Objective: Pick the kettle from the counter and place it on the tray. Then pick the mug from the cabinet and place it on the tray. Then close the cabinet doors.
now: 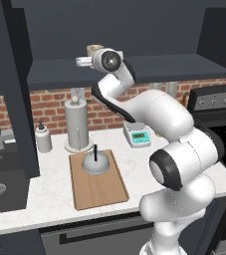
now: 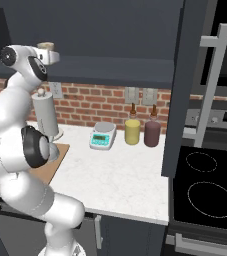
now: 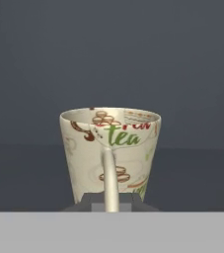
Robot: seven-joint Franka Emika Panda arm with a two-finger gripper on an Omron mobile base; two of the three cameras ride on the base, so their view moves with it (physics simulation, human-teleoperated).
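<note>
Up at twelve o'clock in the left base view, the gripper (image 1: 86, 61) is reaching onto the dark shelf of the cabinet (image 1: 184, 67), and the beige mug (image 1: 93, 50) sits right at its tip. Over to the hand view: the mug (image 3: 110, 155) stands upright dead ahead, its thin handle turned straight toward the camera, "tea" lettering and brown swirls on its side. The dark fingertips (image 3: 91, 201) are pinched in tight at six o'clock, right at the foot of that handle, so the claw is clamped shut on the mug's handle.

Down on the counter (image 1: 45, 199), the kettle (image 1: 95, 163) already sits on the tray (image 1: 97, 189), near the board's far edge, black handle upright. Just beyond the tray, at eleven o'clock from the kettle, rises the tall grey paper-towel cylinder (image 1: 77, 124). A small white soap bottle (image 1: 43, 138) stands at nine o'clock of that, and a little kitchen scale (image 1: 138, 134) lies at three o'clock of the kettle, half behind the arm's elbow. The dark sink (image 1: 2, 187) fills the counter's left end.

From the right base view, the mug (image 2: 45, 46) peeks over the white hand at eleven o'clock. One cabinet door (image 2: 185, 85) hangs wide open, edge-on at two o'clock, its silver bar handle (image 2: 211, 85) facing out. On the counter stand a yellow jar (image 2: 132, 131) and a dark red jar (image 2: 152, 132), side by side against the brick wall, with the stove (image 2: 205, 190) at four o'clock
</note>
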